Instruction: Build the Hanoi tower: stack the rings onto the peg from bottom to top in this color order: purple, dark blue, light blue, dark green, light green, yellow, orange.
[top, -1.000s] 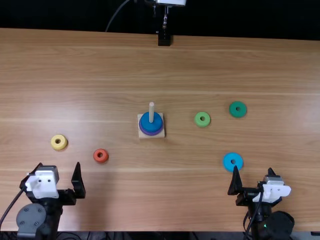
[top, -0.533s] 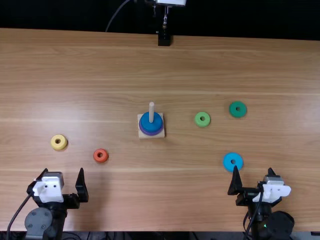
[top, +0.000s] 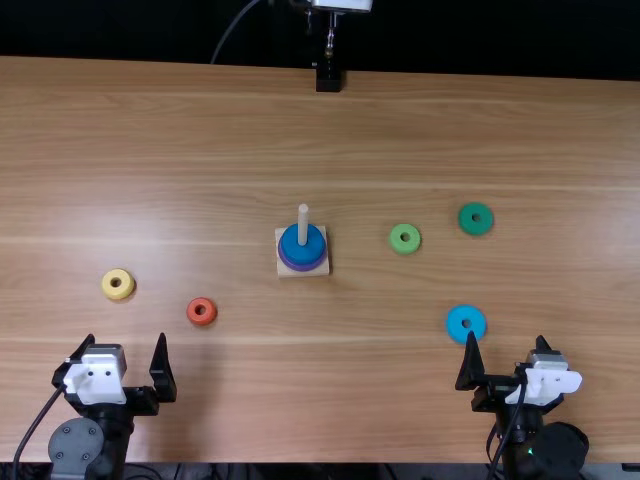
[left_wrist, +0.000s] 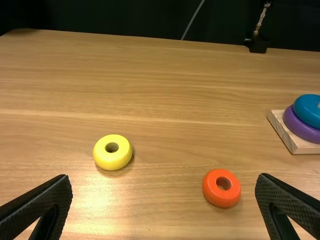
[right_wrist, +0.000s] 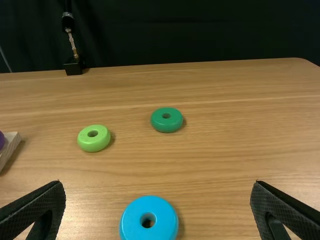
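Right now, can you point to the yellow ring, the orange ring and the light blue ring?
Yellow ring (left_wrist: 123, 151): left wrist view, body beside its hole.
Orange ring (left_wrist: 221, 196): left wrist view, body beside its hole.
Light blue ring (right_wrist: 166, 220): right wrist view, top beside its hole.

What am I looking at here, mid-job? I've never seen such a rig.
These are two black robot arms at a wooden table. The top view is from a fixed camera above; each wrist view is from that arm's own camera. A peg on a wooden base carries the purple ring, with the dark blue ring above. Loose on the left lie the yellow ring and orange ring; on the right, the light green ring, dark green ring and light blue ring. The left gripper and right gripper are open, holding nothing.
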